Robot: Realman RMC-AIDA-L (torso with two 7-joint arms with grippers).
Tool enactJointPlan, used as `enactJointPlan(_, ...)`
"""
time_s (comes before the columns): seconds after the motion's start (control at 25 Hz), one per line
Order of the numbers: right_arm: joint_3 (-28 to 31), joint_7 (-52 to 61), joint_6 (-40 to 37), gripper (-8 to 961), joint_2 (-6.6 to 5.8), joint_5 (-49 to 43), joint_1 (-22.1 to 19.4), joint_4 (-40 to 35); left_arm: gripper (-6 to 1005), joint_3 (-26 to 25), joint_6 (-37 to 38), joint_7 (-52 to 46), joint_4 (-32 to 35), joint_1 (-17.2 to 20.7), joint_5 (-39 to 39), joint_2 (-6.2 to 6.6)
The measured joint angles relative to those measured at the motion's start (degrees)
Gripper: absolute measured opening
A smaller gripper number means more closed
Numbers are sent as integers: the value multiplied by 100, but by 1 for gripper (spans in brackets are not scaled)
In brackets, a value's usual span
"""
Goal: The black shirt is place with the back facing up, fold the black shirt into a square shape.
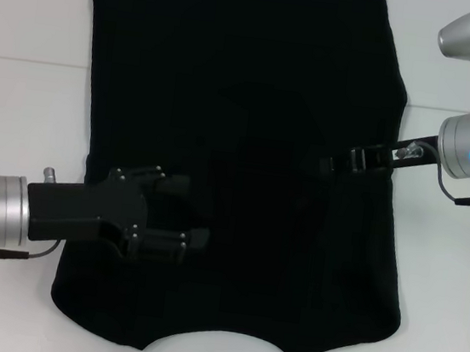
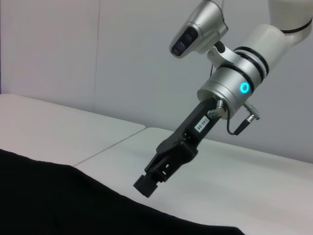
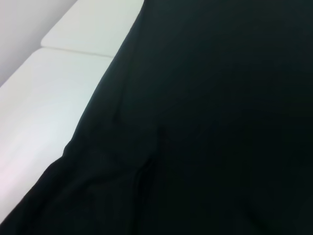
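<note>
The shirt [image 1: 243, 108] lies flat on the white table [image 1: 20, 107], neckline at the near edge, sleeves already folded in. The left gripper [image 1: 183, 213] hovers over its near left part with fingers spread open, holding nothing. The right gripper [image 1: 339, 163] is over the right side — it is nearly closed. The risk I see: black fingers on black cloth may pinch only one layer, so the fold slides and comes out crooked.
</note>
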Motion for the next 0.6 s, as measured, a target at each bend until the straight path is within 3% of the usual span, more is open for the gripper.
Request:
enactJointPlan(0.16,48,158,-35,112,-7,19,-136,-178,877,2,-71,-1,0,-5,13,2)
enactJointPlan(0.44,290,207,-437,394,-186,180,-408,-209,877,-121,-133,-487,70,24,41,43)
enactJointPlan(0.6,547,-355,-967,555,-220,817,-750,-225,878,-172,358,-947,433,157,288,120)
